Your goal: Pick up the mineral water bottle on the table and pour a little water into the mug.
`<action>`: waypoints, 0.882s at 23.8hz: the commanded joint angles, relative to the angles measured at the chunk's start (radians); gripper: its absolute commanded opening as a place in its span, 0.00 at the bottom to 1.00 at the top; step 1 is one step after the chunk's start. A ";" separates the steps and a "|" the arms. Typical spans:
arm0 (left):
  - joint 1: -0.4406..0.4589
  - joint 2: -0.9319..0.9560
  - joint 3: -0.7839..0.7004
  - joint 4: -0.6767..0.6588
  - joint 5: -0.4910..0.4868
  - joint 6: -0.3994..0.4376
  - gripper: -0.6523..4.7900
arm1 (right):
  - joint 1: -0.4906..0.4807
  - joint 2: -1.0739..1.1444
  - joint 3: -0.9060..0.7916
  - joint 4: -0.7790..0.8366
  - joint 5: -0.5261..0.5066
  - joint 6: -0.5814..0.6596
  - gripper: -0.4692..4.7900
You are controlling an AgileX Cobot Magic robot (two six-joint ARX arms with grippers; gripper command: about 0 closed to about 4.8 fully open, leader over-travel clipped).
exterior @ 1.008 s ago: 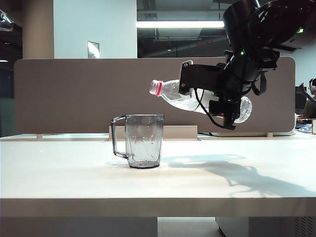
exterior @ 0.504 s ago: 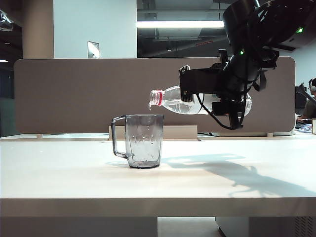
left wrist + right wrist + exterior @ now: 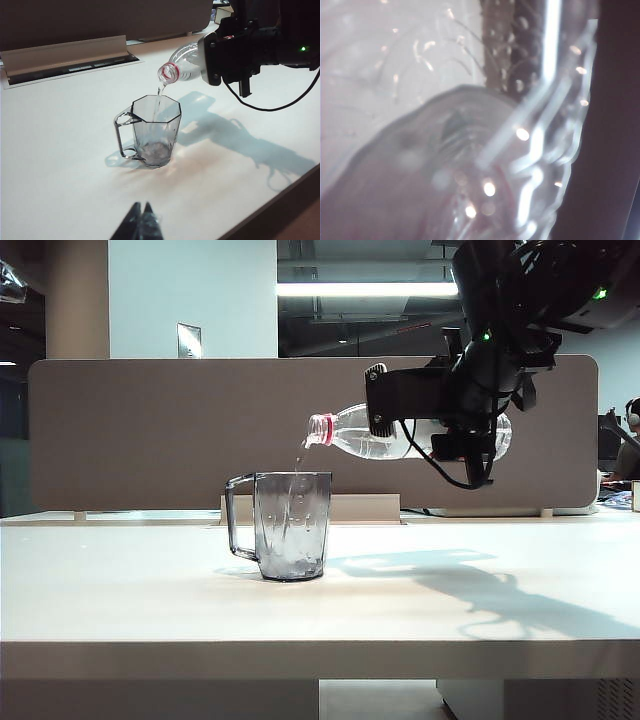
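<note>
The mineral water bottle point(image 3: 365, 441) lies almost level in the air, uncapped, with its red neck ring point(image 3: 320, 429) just above the mug's rim. My right gripper point(image 3: 388, 422) is shut on the bottle's body. A thin stream of water point(image 3: 159, 98) falls from the mouth into the smoky grey mug point(image 3: 291, 525), which stands upright on the table point(image 3: 300, 610) with its handle to the left. A little water lies in the mug's bottom point(image 3: 153, 147). In the right wrist view the bottle point(image 3: 470, 165) fills the picture, blurred. My left gripper point(image 3: 141, 209) is shut and empty, held well above the table off to the left.
A grey partition panel point(image 3: 150, 430) runs along the table's far side, with a cable slot and raised flap point(image 3: 65, 57) in front of it. The table's front edge point(image 3: 300, 658) is near the camera. A person point(image 3: 630, 440) sits far right behind.
The right wrist has rolled, and the bottle has tipped from neck-up to about level. Water now runs from its mouth into the mug. The left gripper and mug have not moved.
</note>
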 commanded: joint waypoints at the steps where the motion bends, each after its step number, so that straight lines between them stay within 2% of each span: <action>1: -0.001 0.001 0.002 0.013 0.000 0.007 0.11 | 0.001 -0.011 0.010 0.048 0.005 0.001 0.49; 21: -0.001 0.001 0.002 0.013 0.000 0.007 0.11 | 0.001 -0.011 0.011 0.056 0.002 -0.011 0.49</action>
